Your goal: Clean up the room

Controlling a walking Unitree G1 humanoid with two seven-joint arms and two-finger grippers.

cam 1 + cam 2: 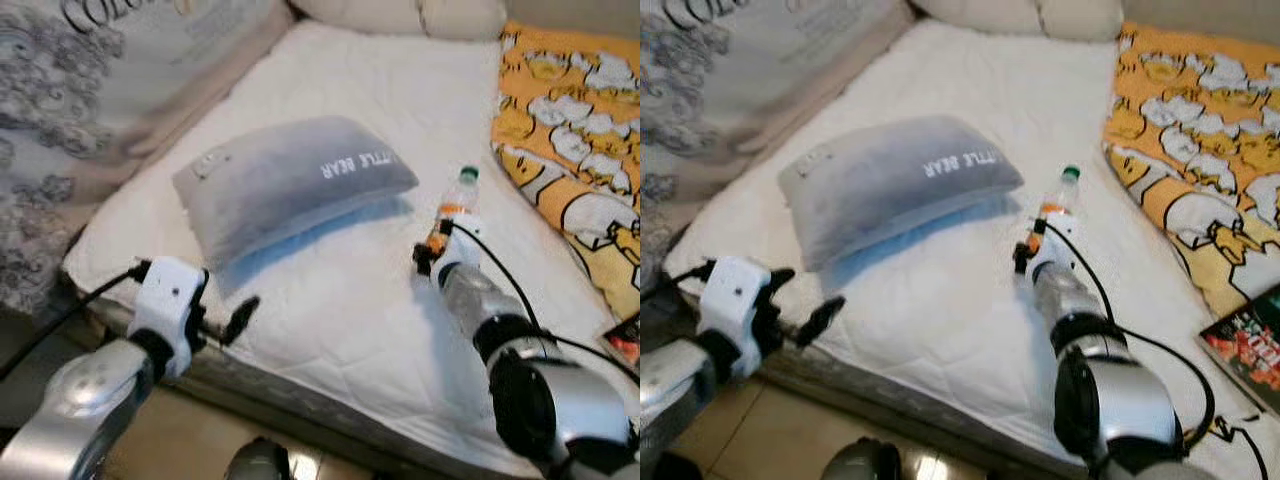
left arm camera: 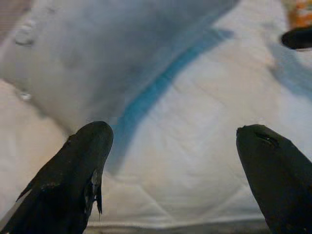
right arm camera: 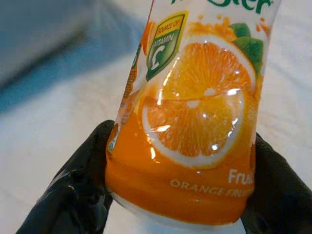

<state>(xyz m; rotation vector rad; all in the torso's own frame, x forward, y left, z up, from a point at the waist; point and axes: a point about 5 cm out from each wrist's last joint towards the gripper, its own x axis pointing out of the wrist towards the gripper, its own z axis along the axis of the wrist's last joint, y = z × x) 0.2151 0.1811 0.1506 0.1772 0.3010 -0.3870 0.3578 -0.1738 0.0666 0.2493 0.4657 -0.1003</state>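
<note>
While you look down from the head: your right hand (image 1: 441,243) grips the orange juice bottle (image 1: 455,205) above the bed (image 1: 330,310), beside the grey pillow (image 1: 290,180).
Left wrist: left hand (image 2: 173,170) spread wide, holding nothing.
Right wrist: fingers (image 3: 80,183) squeeze low; carry it on, keep squeezing.

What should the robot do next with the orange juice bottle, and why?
Probably carry it on to where it belongs. The right gripper has its fingers pressed on both sides of the juice bottle, which is held above the white cover beside the gray pillow. The left gripper is open near the bed's edge.
</note>
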